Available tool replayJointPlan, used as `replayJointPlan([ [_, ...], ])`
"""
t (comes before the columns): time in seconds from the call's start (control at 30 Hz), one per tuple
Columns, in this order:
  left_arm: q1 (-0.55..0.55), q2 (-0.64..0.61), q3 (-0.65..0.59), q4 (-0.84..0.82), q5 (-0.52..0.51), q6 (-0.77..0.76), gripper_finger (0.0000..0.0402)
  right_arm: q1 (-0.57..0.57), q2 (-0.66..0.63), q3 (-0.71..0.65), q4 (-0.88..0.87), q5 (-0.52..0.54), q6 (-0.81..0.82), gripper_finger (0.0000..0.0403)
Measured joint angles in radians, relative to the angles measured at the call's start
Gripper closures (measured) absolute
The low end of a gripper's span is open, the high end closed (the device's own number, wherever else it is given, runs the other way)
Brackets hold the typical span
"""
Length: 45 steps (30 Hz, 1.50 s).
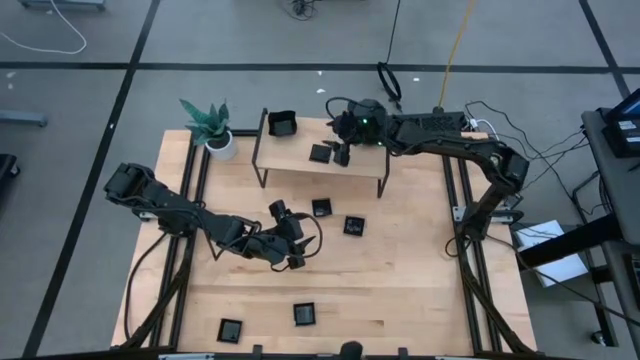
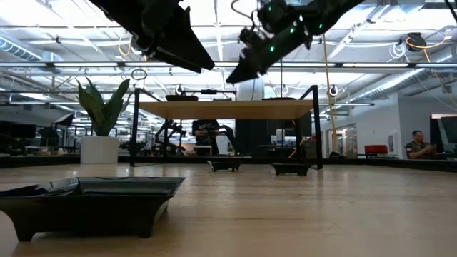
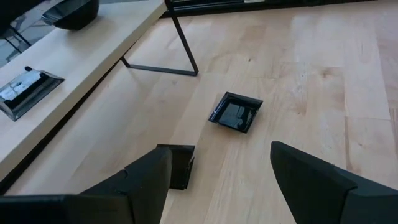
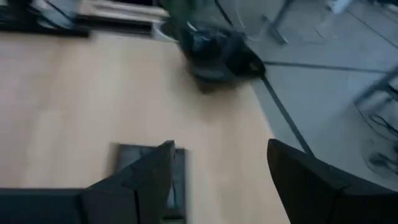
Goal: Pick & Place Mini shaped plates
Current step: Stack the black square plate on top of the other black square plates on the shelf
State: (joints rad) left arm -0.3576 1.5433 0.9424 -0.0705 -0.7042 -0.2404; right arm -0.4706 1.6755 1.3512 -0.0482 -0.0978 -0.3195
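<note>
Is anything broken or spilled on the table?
No, nothing stands out. The small black plates lie flat and apart on the table, two more sit on the raised shelf, and the plant stands upright.

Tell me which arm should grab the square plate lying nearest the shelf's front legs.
Left, probably. The left gripper hangs open over the table beside that square plate, which lies just ahead in its wrist view. The right gripper is partly closed, up over the shelf, above another plate.
</note>
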Motion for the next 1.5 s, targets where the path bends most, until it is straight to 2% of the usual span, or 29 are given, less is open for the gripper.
replayJointPlan([
  [0.13,0.000,0.000,0.000,0.000,0.000,-0.006,0.0128,-0.033,0.015,-0.003,0.003,-0.012,0.019,0.0164],
  [0.33,0.000,0.000,0.000,0.000,0.005,-0.005,0.0128,-0.037,0.036,-0.003,-0.060,-0.146,0.075,0.0163],
  [0.63,0.000,0.000,0.000,0.001,0.006,-0.008,0.0128,-0.032,0.058,-0.004,-0.063,-0.167,0.070,0.0087],
  [0.77,0.000,0.000,0.000,0.001,0.007,-0.008,0.0128,-0.032,0.053,0.001,-0.077,-0.169,0.069,0.0071],
  [1.33,0.000,0.000,0.000,0.016,0.007,-0.004,0.0128,-0.032,0.089,0.000,-0.105,-0.195,0.041,0.0074],
  [1.5,0.000,0.000,0.000,0.015,0.016,-0.004,0.0128,-0.032,0.088,0.000,-0.122,-0.196,0.041,0.0086],
])
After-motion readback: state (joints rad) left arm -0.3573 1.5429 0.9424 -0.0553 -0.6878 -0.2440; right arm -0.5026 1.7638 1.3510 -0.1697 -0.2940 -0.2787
